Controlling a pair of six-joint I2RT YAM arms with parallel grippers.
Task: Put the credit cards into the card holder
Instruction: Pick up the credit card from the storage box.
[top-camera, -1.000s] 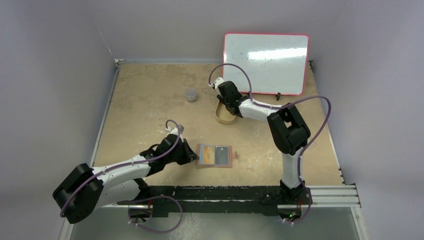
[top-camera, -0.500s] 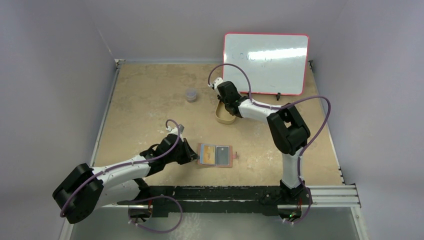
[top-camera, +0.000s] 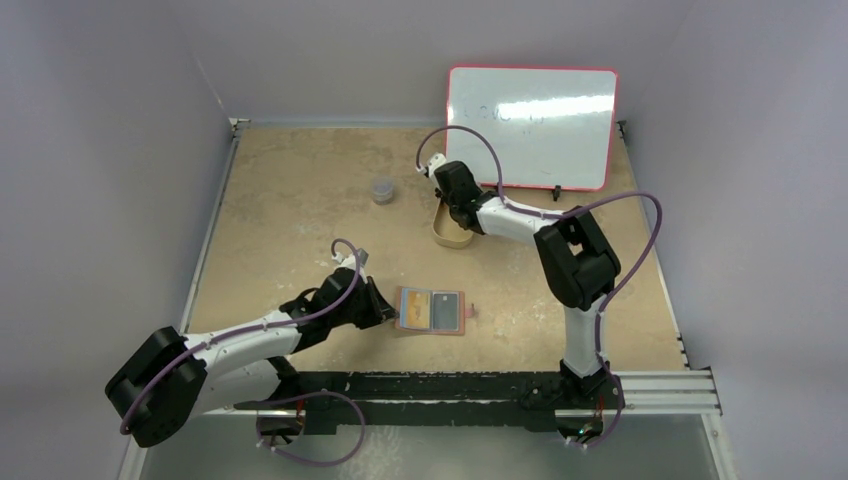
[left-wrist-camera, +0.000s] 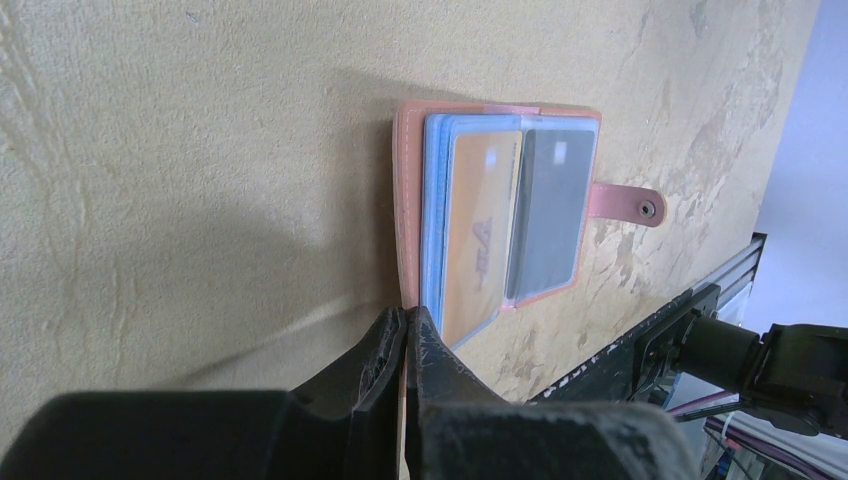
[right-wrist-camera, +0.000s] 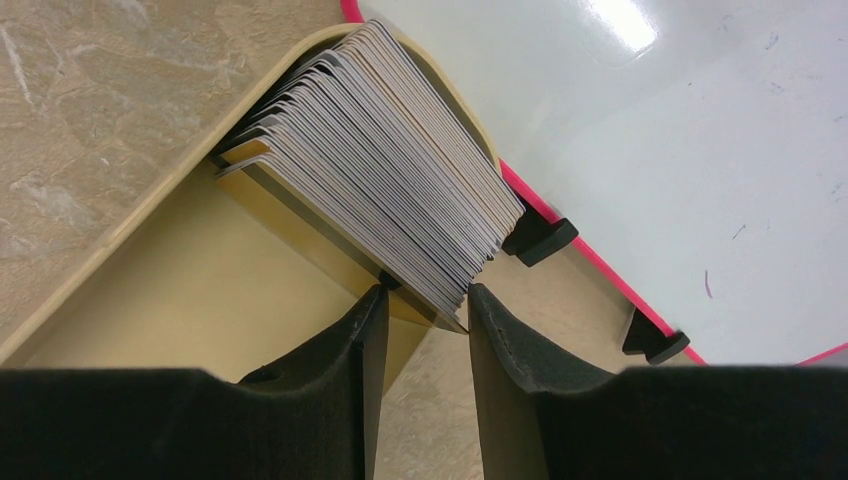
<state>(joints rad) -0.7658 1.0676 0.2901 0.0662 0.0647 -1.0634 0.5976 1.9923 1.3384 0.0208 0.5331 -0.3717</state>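
Left wrist: left gripper (left-wrist-camera: 405, 325) clamped shut on near edge of open card holder (left-wrist-camera: 408, 180), flat on table (left-wrist-camera: 150, 150).
Right wrist, farther back: right gripper (right-wrist-camera: 420, 300) narrow, straddling corner of credit cards (right-wrist-camera: 380, 150) stacked in tin (right-wrist-camera: 200, 270); cannot tell if gripped; whiteboard (right-wrist-camera: 700, 150) behind.

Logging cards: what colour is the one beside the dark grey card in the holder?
That card is orange-yellow, clearest in the left wrist view.

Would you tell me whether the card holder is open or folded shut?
Open: the card holder lies spread flat, an orange card and a dark card showing inside.
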